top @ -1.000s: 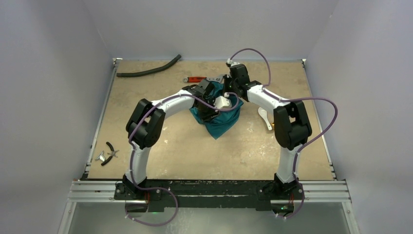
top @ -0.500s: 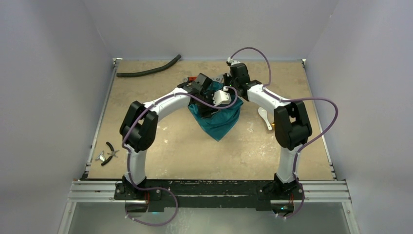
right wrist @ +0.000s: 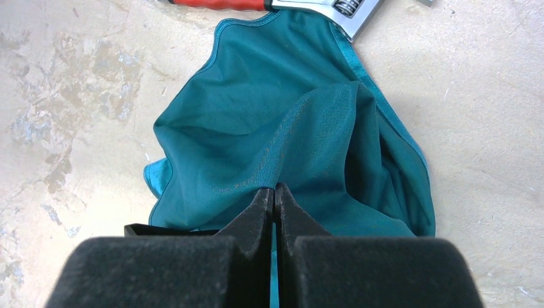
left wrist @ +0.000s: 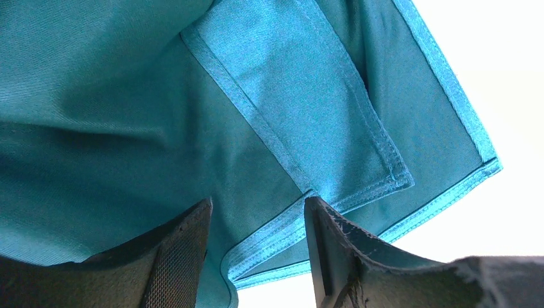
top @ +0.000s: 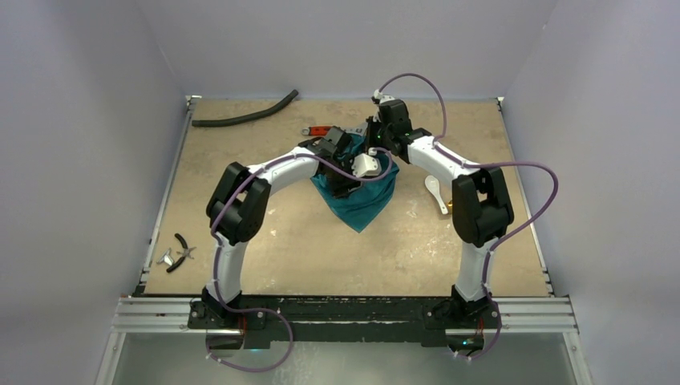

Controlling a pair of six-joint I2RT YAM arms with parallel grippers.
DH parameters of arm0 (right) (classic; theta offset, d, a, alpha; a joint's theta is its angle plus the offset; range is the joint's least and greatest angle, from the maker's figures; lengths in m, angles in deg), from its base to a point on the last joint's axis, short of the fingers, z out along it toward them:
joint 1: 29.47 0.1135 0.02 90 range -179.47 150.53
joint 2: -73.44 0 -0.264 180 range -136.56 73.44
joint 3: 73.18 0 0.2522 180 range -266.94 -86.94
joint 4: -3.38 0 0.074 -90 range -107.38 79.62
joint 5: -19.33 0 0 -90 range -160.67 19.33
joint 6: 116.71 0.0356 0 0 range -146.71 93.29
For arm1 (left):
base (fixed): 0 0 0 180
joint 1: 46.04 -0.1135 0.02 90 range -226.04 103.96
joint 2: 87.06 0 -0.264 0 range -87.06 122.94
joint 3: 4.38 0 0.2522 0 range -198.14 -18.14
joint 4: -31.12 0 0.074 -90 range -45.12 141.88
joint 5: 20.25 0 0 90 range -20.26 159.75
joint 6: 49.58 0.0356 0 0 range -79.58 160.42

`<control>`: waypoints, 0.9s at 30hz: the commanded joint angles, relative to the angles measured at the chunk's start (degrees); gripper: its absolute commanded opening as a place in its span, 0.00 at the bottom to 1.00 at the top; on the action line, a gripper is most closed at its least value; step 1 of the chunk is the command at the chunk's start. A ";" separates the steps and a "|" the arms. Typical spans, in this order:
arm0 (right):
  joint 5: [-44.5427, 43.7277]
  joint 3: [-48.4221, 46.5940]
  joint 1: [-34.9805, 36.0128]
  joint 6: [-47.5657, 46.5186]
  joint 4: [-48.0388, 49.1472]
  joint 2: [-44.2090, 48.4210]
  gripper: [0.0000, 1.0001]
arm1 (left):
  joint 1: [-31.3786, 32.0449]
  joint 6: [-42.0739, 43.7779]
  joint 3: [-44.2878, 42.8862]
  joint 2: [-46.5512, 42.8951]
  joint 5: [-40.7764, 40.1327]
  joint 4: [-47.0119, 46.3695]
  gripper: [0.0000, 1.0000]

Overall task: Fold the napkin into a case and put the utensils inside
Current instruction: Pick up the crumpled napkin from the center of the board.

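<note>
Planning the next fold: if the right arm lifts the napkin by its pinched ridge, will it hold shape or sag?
Probably sags: the napkin falls in soft creases from the right fingers. Likely light: one thin pinch raises a whole ridge. Its stitched hem may stay slightly firmer.

The napkin lies mid-bench, bunched. Just behind it lies the wrench, its head touching the napkin's far edge. The hose lies at the far left corner, well apart. The pliers lie near the left edge, toward the front. The spoon lies right of the napkin, near it but apart. The left end effector hangs over the napkin; the right end effector sits on a raised fold.
</note>
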 commanded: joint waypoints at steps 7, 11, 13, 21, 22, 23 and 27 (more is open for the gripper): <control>1.92 -1.85 -0.04 0.69 0.08 -0.18 0.00 | -0.26 -0.46 3.12 0.63 1.99 -3.13 0.53; 2.37 -1.74 -0.08 0.86 0.20 -0.19 0.00 | -0.32 -0.75 3.74 0.64 2.63 -3.93 0.52; 2.77 -1.57 -0.08 1.07 0.54 -0.34 0.00 | -0.27 -1.06 3.88 1.02 3.13 -4.17 0.51; 3.24 -1.39 -0.07 0.62 0.20 0.10 0.00 | -0.25 -3.02 2.91 3.36 3.29 -3.99 0.03; 3.32 -1.25 -0.08 0.60 0.29 0.21 0.00 | -0.25 -3.27 2.69 3.16 3.12 -3.95 0.00; 3.45 -1.11 -0.08 0.62 0.15 0.26 0.00 | -0.31 -3.76 2.50 2.68 3.18 -3.92 0.00; 3.68 -0.74 -0.07 0.63 0.26 0.63 0.00 | -0.31 -5.57 1.93 -1.38 4.64 -3.64 0.00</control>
